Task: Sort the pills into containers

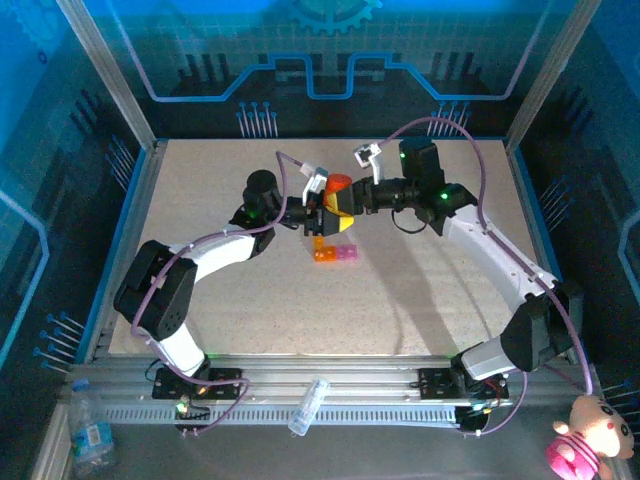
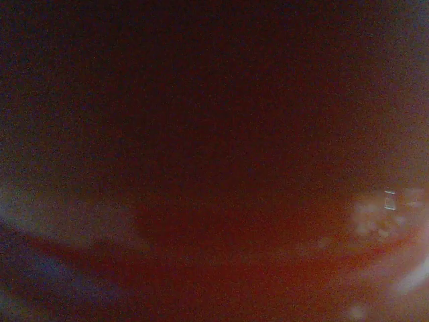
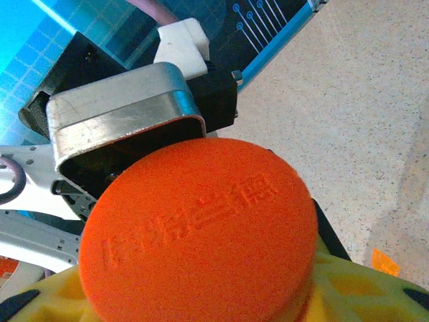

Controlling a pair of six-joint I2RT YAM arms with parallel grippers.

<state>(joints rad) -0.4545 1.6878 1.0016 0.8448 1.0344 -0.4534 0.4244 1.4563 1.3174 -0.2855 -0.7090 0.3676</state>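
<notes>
An orange bottle (image 1: pixel 337 186) hangs above the middle of the table, between the two arms. My left gripper (image 1: pixel 322 212) comes in from the left and is shut on the bottle; the left wrist view is a dark orange blur of the bottle (image 2: pixel 221 255) pressed up against it. My right gripper (image 1: pixel 347 205) reaches in from the right. Its yellow fingers (image 3: pixel 352 288) hug the round orange cap (image 3: pixel 201 228) on both sides. The containers (image 1: pixel 335 253), a short orange and pink strip, lie on the table just below the bottle. The pills are hidden.
The left arm's metal wrist housing (image 3: pixel 120 100) sits right behind the cap. Blue walls ring the speckled table (image 1: pixel 420 300). Off the table at the front lie a clear tube (image 1: pixel 308 405), a water bottle (image 1: pixel 90 435) and a pink plush toy (image 1: pixel 585 440).
</notes>
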